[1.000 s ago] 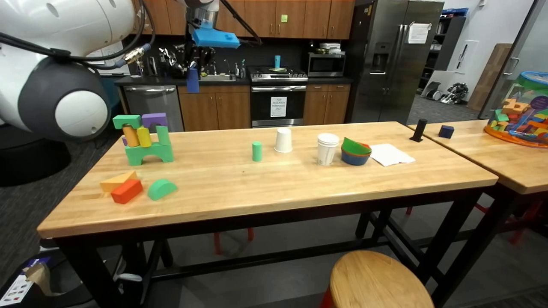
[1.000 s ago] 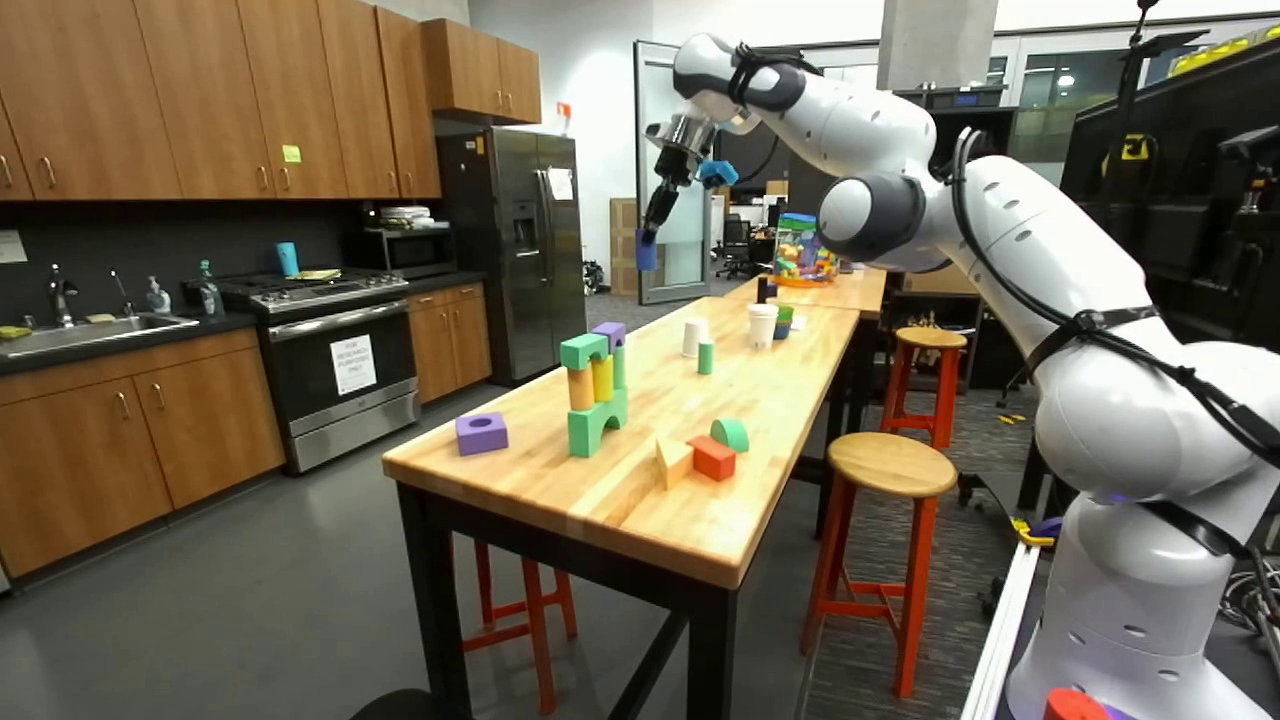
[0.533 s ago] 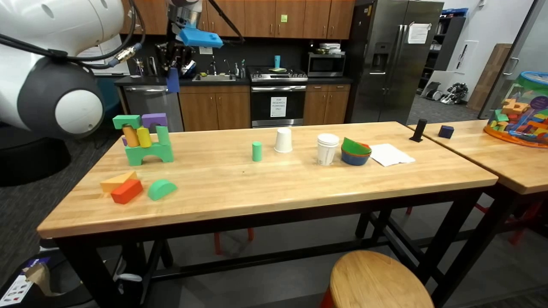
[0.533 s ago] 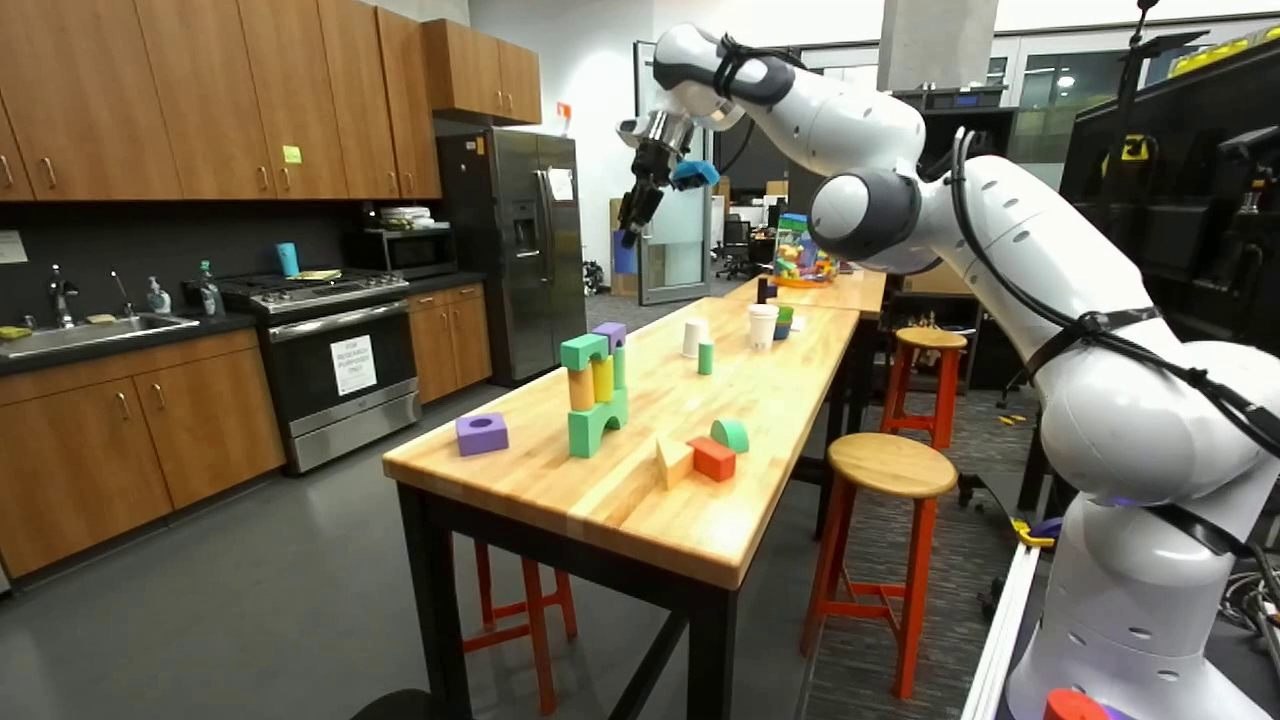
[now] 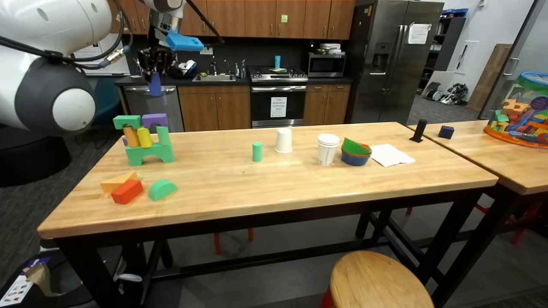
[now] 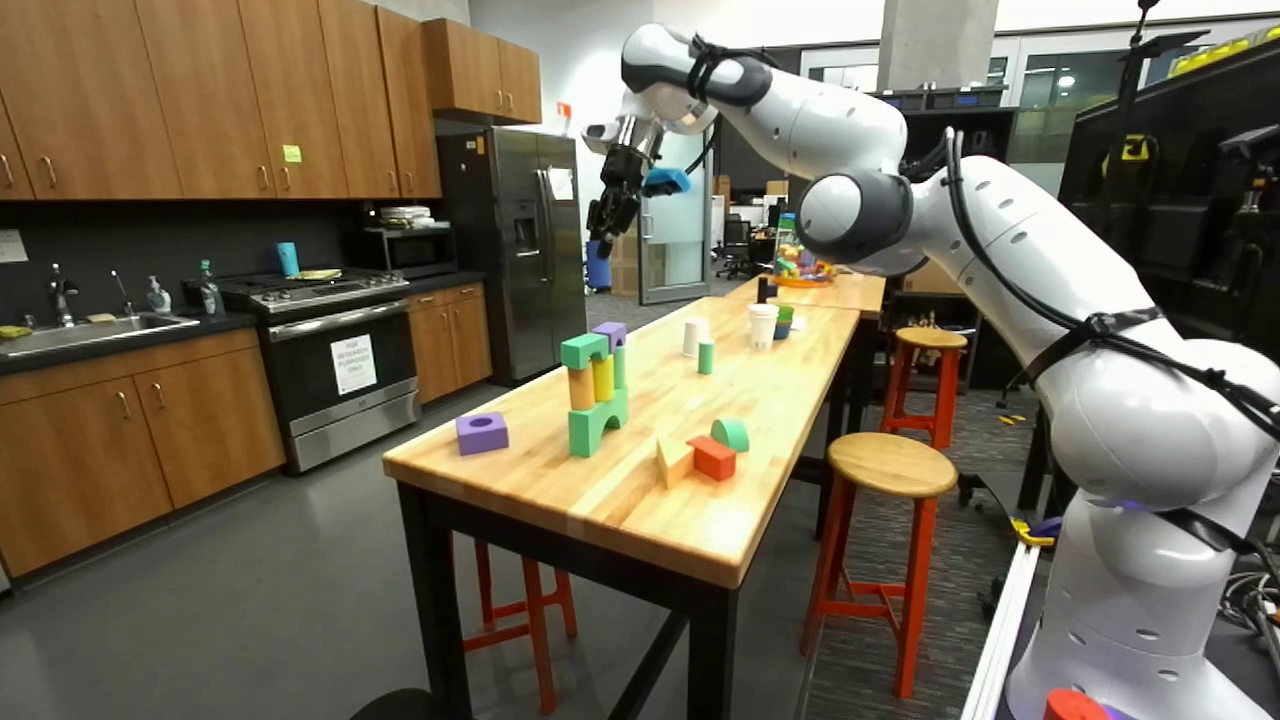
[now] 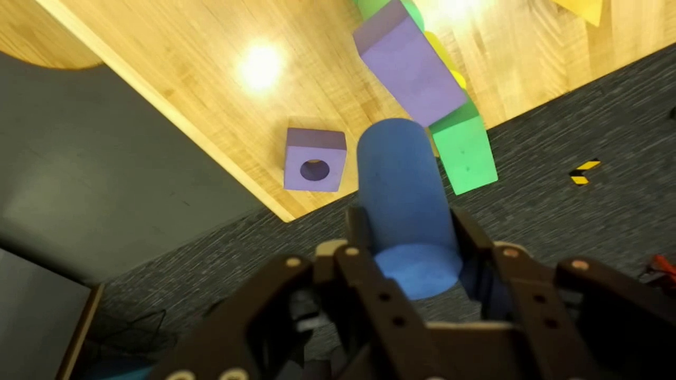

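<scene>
Light wooden tabletop (image 5: 265,188) supports a multicoloured stacked-block tower (image 5: 144,137). Your black two-finger gripper (image 7: 414,232) clamps a blue cylindrical block (image 7: 402,174), held higher than the tower and apart from it. Beside the tower, you see a purple square block (image 6: 483,441) with a round hole.

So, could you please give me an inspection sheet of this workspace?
Surface: light wood tabletop, reflecting light in the wrist view.
Work pieces: blue cylinder, held in the air; block tower, standing; purple holed block, lying apart from it.
Clutter: white cups, nested bowls, white paper.
Pincer: shut on the blue cylinder from both sides.
Cables: black cables along the arm, strapped in places.
Surroundings: stove, fridge, wooden stools, toy-block tub.
</scene>
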